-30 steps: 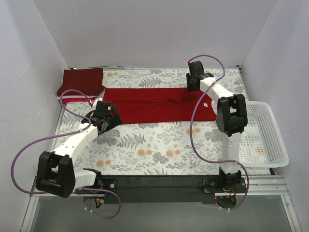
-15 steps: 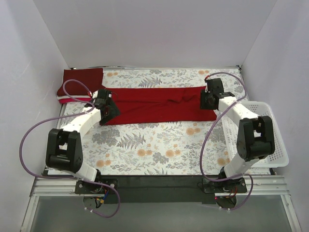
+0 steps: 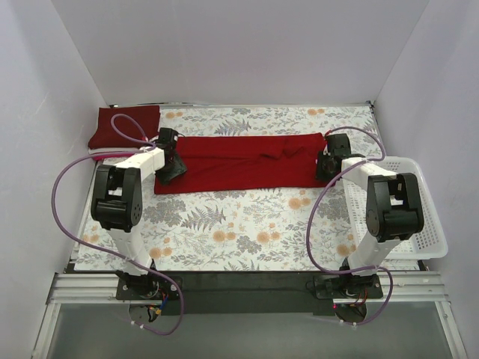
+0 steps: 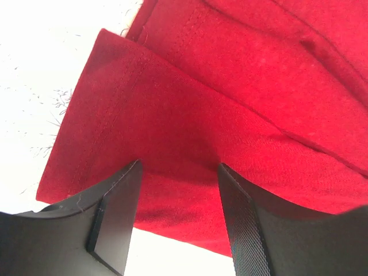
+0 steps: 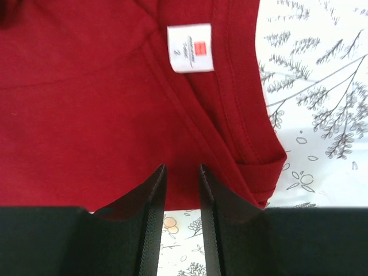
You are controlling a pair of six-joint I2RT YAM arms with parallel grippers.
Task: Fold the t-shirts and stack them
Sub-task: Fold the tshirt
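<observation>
Across the back half of the desk point(image 3: 247, 232): bright red t-shirt point(image 3: 247, 161) laid out in a long band from left to right, folded lengthwise, with creases right of its middle
Back left corner: dark maroon t-shirt point(image 3: 126, 126) folded into a rough square, just beside the red t-shirt's left end; a pale and pinkish edge point(image 3: 105, 154) shows under its near side
Left claw point(image 3: 171, 166): down at the red t-shirt's left end, by the near corner; fingers stand well apart, with flat red cloth showing between them in the wrist view
Right claw point(image 3: 328, 161): down at the red t-shirt's right end, by the collar; fingers only a narrow gap apart, with the shirt's near edge and the flowered desk showing through the gap
Neck label point(image 5: 190, 48): white, sewn inside the collar, facing up, beyond the fingertips in the right wrist view
Basket point(image 3: 419, 217): white lattice plastic at the desk's right edge, partly under the right arm
Desk cover: pale print of ferns and orange flowers
</observation>
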